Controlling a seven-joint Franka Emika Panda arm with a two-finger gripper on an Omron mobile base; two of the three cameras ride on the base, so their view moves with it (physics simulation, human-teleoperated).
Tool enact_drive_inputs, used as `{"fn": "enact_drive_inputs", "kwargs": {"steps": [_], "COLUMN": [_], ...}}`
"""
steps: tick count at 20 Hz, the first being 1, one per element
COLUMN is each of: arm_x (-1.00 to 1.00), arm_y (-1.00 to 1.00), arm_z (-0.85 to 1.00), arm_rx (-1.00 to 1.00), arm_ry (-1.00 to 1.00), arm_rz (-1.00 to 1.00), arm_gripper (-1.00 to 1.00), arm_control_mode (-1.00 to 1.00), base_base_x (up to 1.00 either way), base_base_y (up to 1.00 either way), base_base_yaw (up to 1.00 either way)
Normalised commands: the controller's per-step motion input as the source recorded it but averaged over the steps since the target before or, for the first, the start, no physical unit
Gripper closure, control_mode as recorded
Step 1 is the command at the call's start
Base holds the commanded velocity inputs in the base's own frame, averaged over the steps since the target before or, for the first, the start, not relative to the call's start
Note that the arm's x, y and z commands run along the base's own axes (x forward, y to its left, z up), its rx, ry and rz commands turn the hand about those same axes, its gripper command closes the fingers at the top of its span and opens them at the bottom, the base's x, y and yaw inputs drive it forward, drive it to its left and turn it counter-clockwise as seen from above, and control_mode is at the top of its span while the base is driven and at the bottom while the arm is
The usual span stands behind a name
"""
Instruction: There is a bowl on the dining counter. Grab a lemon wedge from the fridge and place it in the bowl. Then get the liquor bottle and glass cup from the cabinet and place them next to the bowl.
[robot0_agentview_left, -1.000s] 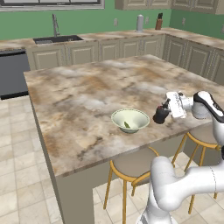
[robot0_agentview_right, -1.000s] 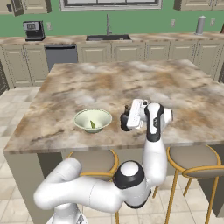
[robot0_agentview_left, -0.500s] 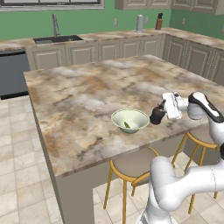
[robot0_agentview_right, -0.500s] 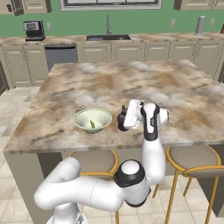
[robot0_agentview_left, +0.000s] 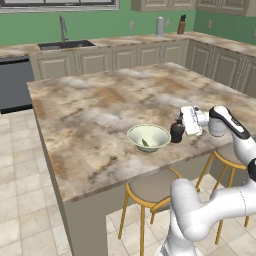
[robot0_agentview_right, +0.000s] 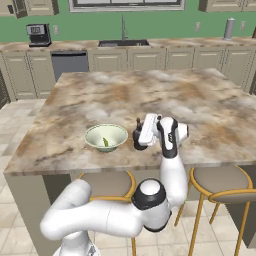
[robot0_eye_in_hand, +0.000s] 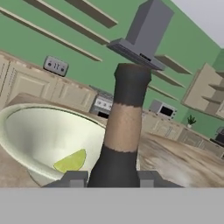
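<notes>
Gripper (robot0_agentview_left: 178, 131) clamped on dark liquor bottle (robot0_eye_in_hand: 122, 135), one fingertip (robot0_eye_in_hand: 73, 179) at each side of its upper part. Bottle upright over dining counter (robot0_agentview_left: 100, 115), near its front edge. Bowl (robot0_agentview_right: 105, 137) just beyond the jaws, apart; lemon wedge (robot0_eye_in_hand: 70, 161) inside.

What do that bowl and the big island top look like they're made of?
The bowl looks like glazed ceramic: smooth, pale cream-green, with a thin rim. The dining counter looks like polished marble, mottled beige-brown with cloudy veining. Both are rendered, so that goes by looks alone.
</notes>
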Motion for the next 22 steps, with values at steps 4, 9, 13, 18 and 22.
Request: {"fn": "enact_drive_inputs", "kwargs": {"steps": [4,9,13,18,22], "arm_x": [0.33,0.21,0.00,0.00,-0.06], "arm_y": [0.00,0.00,0.00,0.00,-0.08], "arm_z": [-0.28,-0.33,-0.31,-0.12,0.01], "arm_rx": [0.00,0.00,0.00,0.00,0.00], "arm_ry": [0.04,0.05,0.05,0.06,0.00], "arm_rz": [0.00,0.00,0.00,0.00,0.00], "arm_gripper": [1.00,1.00,-1.00,-1.00,-1.00], "arm_control_mode": [-1.00,-1.00,-1.00,-1.00,-1.00], "base_base_x": [0.00,0.00,0.00,0.00,0.00], "base_base_y": [0.00,0.00,0.00,0.00,0.00], "base_base_yaw": [0.00,0.00,0.00,0.00,0.00]}}
